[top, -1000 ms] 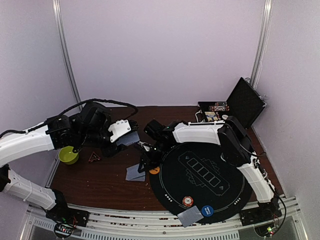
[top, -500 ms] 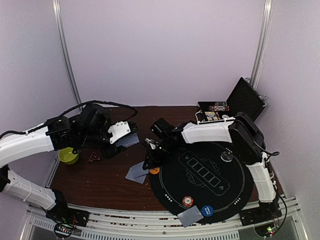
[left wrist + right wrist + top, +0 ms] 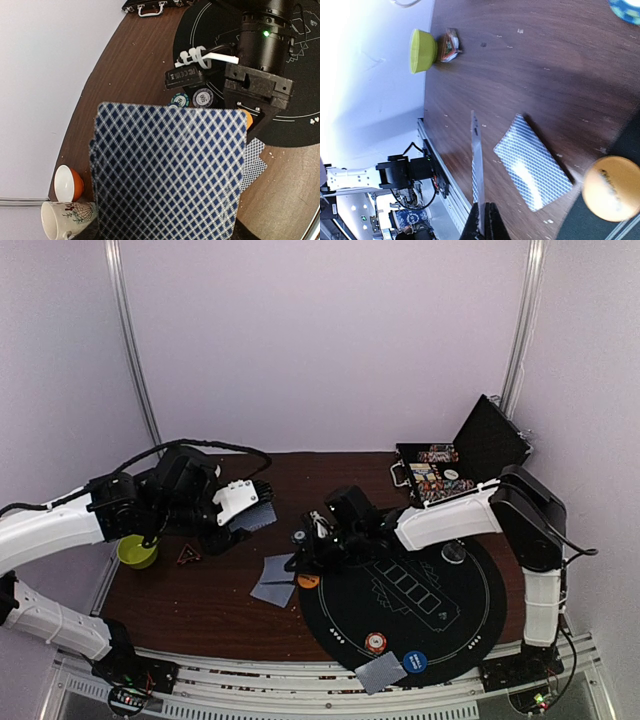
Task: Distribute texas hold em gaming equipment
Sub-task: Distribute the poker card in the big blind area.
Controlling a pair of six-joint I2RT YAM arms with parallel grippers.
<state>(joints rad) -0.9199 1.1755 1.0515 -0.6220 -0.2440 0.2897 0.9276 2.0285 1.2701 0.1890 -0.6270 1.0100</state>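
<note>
The right pincer point(image 3: 481, 220) pinches one card point(image 3: 476, 170) tight by its edge, standing up over the tabletop point(image 3: 545, 65). The left pincer point(image 3: 254, 520) hugs the deck point(image 3: 170, 175). The lying cards point(image 3: 532, 170) rest at 9 o'clock of the black mat point(image 3: 440, 625). Tip the card flat, go low over them, then let go gently.

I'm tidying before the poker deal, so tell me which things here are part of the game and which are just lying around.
For the job: held deck, held single card, face-down cards on the table, orange disc, blue disc, striped chips, chip case, black mat.
Just lying about: green bowl, small packet, cream mug, orange bowl.
</note>
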